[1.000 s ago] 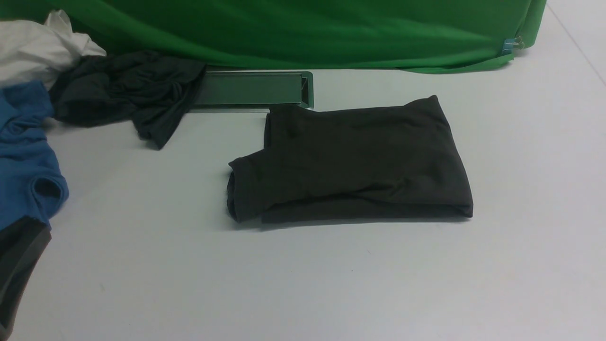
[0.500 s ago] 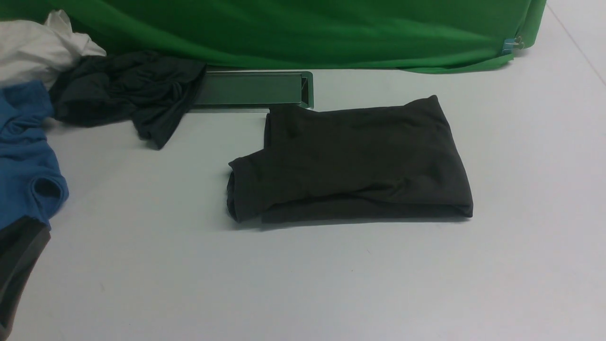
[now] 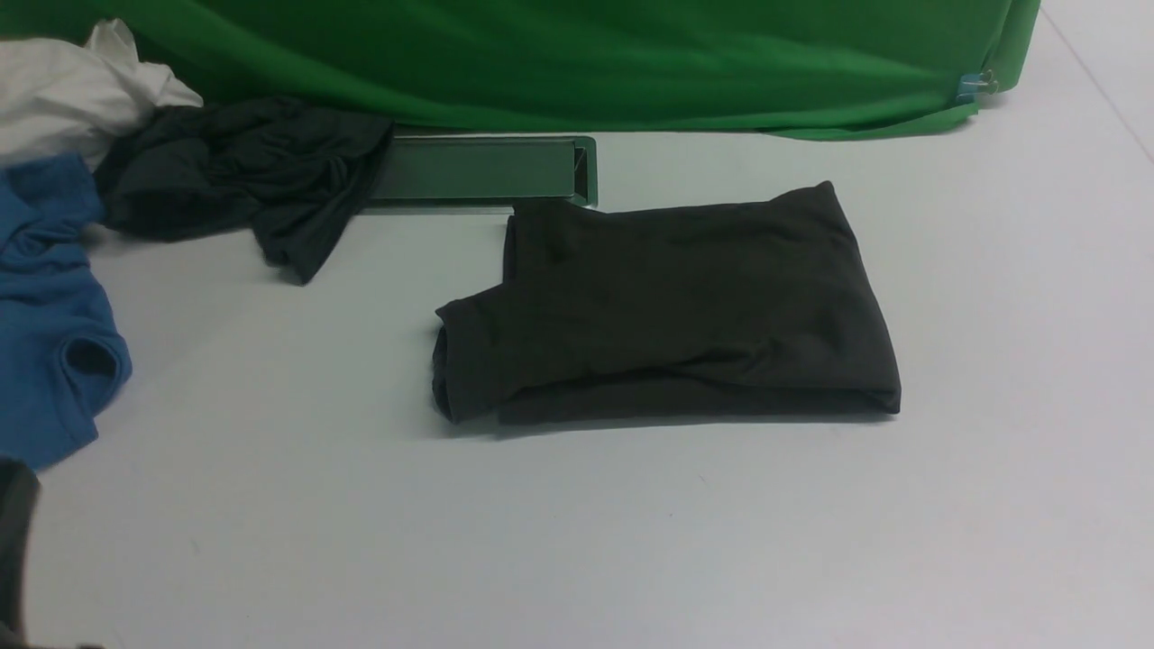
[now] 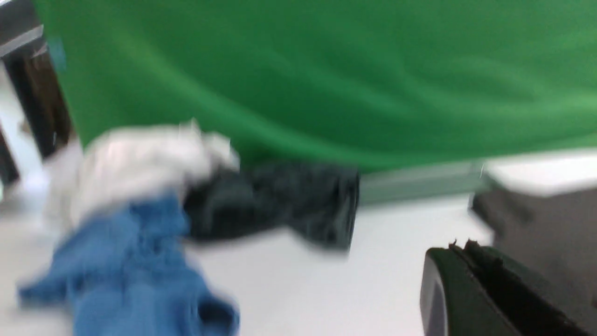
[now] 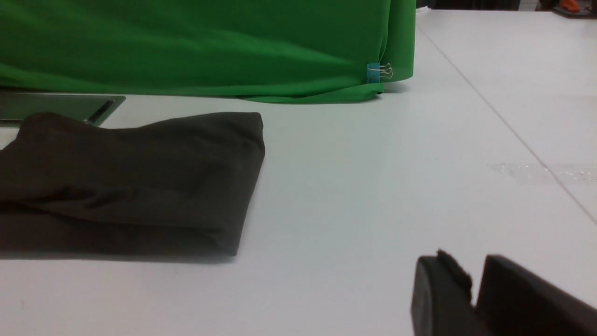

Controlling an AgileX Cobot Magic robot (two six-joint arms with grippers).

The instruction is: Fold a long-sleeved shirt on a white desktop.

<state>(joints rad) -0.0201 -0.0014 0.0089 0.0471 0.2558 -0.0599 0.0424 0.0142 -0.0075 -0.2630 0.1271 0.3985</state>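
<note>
Long-sleeved shirt (image 3: 676, 311) dark, folded flat rectangle on white desktop (image 3: 577, 541) — left gripper (image 4: 459, 261) closed, right gripper (image 5: 473, 280) slightly parted, both empty.

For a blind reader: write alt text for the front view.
A dark brownish-black long-sleeved shirt lies folded into a rectangle on the white desktop. A crumpled dark grey-green garment, blue garment and white cloth sit far left, before a green cloth backdrop.

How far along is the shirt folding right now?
Folding looks done: the long-sleeved shirt lies as a compact folded bundle on the white desktop. Nothing is in hand; the left gripper is shut and empty, the right gripper empty beside the shirt. Perhaps left: tucking the cuff poking out on the left.
</note>
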